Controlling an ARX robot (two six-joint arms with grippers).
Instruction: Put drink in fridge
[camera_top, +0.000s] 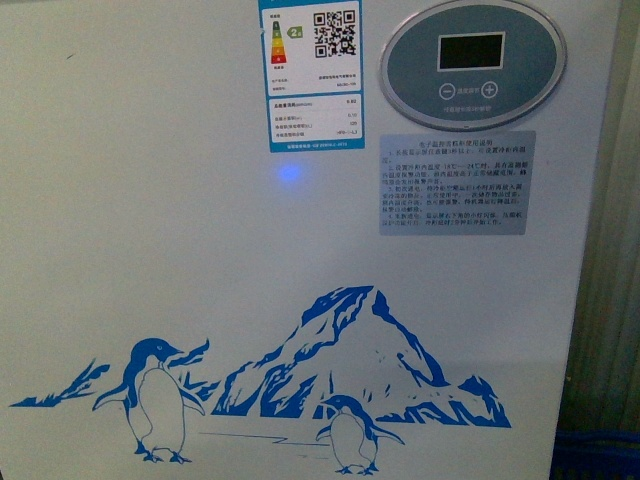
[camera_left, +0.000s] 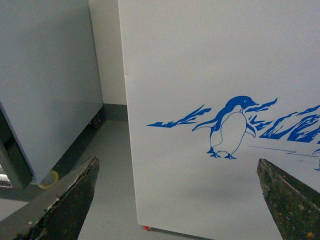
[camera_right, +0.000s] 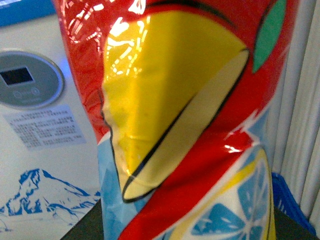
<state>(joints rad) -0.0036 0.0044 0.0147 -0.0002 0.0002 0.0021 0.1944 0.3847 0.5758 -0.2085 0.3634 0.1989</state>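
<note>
While the red-and-yellow-labelled plastic bottle (camera_right: 190, 125) fills your right wrist view, upright and clamped in the right hand (camera_right: 192, 232), the white chest fridge (camera_top: 200, 260) with blue penguin art stands right in front showing only its front wall, so the opening must lie above, out of sight. Your left hand (camera_left: 176, 162) hangs low, spread wide and empty, over grey floor (camera_left: 112, 165) beside a grey-white cabinet (camera_left: 50, 75) — it's the right arm that needs to lift, I'd say.
</note>
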